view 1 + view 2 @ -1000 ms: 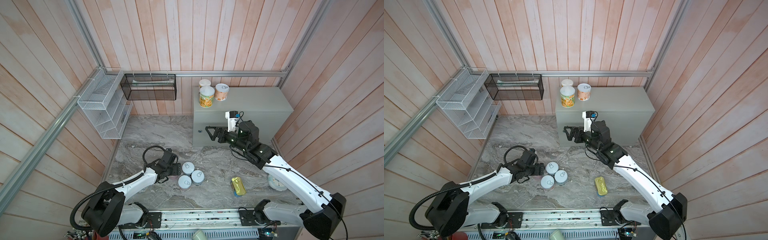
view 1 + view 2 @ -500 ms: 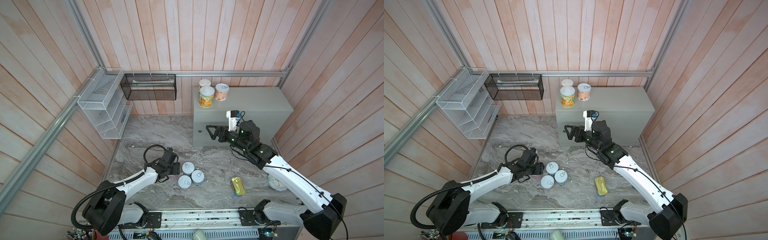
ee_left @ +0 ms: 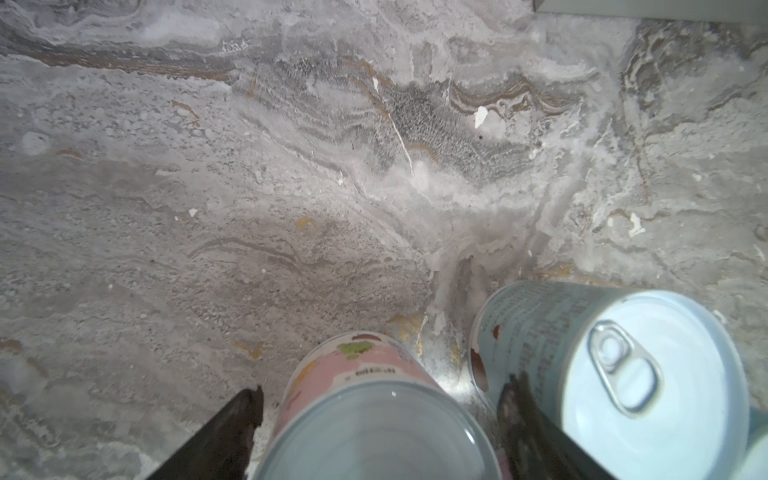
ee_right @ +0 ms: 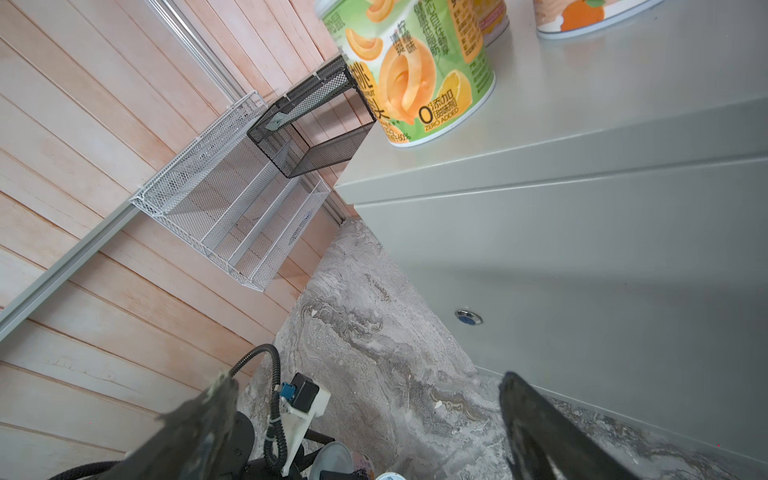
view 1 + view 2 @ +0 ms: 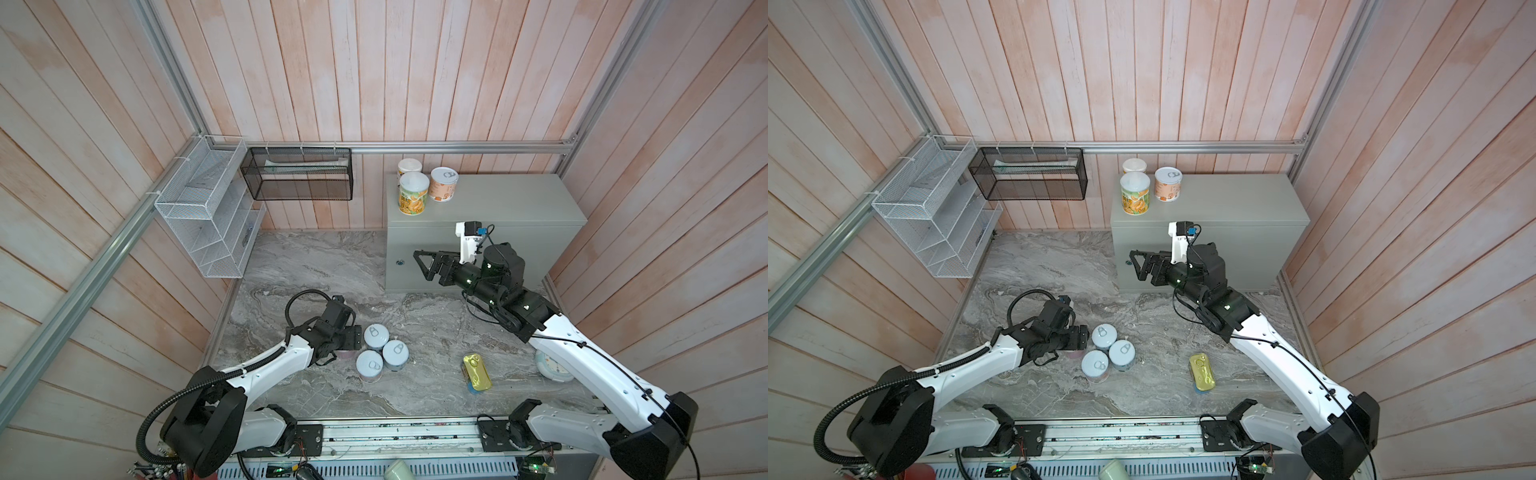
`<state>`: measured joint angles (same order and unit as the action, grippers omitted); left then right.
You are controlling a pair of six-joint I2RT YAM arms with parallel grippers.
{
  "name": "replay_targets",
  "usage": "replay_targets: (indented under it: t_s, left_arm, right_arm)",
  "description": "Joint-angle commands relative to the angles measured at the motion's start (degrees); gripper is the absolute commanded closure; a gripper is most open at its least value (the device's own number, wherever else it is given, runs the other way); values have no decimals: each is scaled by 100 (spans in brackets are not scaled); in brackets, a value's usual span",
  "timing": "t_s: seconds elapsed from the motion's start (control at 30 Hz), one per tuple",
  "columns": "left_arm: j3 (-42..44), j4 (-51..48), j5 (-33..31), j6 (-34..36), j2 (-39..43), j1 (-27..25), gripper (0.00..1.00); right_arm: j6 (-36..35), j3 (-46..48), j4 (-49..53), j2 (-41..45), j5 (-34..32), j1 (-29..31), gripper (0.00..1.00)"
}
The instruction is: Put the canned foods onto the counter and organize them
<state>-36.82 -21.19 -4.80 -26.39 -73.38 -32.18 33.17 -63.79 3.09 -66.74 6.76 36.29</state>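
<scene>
Two mesh holders are fixed to the wooden walls in the upper left of both top views: a white wire rack [image 5: 199, 216] and, right of it, a black mesh basket [image 5: 297, 174]. Lower and left of centre, the left gripper [image 5: 351, 345] is held low over the marble surface [image 5: 316, 257], around a pink can [image 3: 357, 374]. In the left wrist view its fingers [image 3: 232, 432] are seen parted on either side of that can. A strip of marble is visible between one finger and the label, so the can is straddled, not clamped.

Just right of it, three pull-tab cans [image 5: 376, 336] are stood upright in a close cluster. Higher in the frame, three more canned foods are grouped at the upper-left corner of the counter [image 5: 498, 208]. A yellow-green can [image 5: 413, 193] is placed in front, a second white-lidded can [image 5: 410, 166] behind it, and an orange can [image 5: 444, 184] to the right.

The right gripper [image 5: 420, 266] is held in the air before the counter's front face, just right of the lock [image 5: 400, 262]. Its jaws are spread wide and nothing is held between them.

A gold tin [image 5: 477, 371] is laid flat on the marble at lower centre-right, well apart from the cluster. At lower right, a clock [image 5: 550, 365] is partly hidden by the right arm.
</scene>
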Motion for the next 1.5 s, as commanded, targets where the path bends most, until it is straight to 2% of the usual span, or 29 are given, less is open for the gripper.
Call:
replay_targets:
  t_s: [0.0,0.23,0.4,0.5,0.77,1.0,1.37,1.47]
  left_arm:
    - [20,-24,-56,-15,107,37,13]
    - [60,139,135,-25,-199,34,23]
    - [-24,124,41,78,-315,28,27]
    - [-79,143,-12,167,-334,36,37]
    - [-253,121,96,315,-474,39,51]
    - [-608,3,102,416,-488,37,59]
    - [-1323,-254,216,510,-701,113,59]
    - [-1573,-420,248,537,-730,108,59]
  right_arm:
    - [144,-34,-181,-45,180,-19,2]
    - [182,-147,20,-507,247,-28,2]
    - [148,108,-84,-325,197,-33,2]
    - [120,108,19,-313,196,-35,2]
    - [109,297,42,-125,243,-35,2]
    - [34,613,38,70,310,-29,2]
    - [-315,1535,-460,388,537,57,2]
    - [-616,1945,-849,531,122,270,2]
